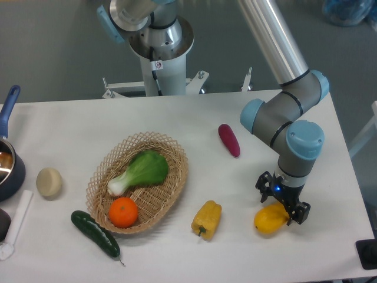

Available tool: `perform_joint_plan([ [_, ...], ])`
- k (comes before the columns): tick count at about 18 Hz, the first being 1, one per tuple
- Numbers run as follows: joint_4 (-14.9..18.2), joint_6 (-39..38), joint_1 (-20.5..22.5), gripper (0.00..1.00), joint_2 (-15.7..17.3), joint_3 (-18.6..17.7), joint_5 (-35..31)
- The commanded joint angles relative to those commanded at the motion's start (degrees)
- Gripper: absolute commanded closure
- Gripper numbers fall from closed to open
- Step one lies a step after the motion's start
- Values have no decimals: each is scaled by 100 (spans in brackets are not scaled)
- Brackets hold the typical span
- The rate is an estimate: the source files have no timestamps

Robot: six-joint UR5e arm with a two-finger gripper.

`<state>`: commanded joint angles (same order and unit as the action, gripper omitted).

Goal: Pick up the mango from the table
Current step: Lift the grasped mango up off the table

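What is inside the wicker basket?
The basket holds a bok choy and an orange. Whatever lies beneath them is hidden.

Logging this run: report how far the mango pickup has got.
Done: the gripper is down over the mango, fingers on either side. In hand: the grasp; whether the fingers press the fruit is unclear. Left: closing firmly and lifting, since the mango lies on the table.
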<state>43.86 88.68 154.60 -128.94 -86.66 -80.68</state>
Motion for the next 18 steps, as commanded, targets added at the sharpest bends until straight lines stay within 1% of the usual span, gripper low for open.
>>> perform_joint_plan([
  [2,9,-26,0,49,17,9,0],
  [5,0,-184,0,51,35,61,9],
  [7,0,-482,0,52,114,228,53],
  [10,9,-1201,-61,51,517,395,464],
  [12,9,-1816,-131,51,790,492,781],
  [15,9,-2862,-237,51,1141,747,1036],
  [17,9,-3425,-237,51,1396,782,1396],
  [18,17,-3584,-202,51,1519,765,1563],
])
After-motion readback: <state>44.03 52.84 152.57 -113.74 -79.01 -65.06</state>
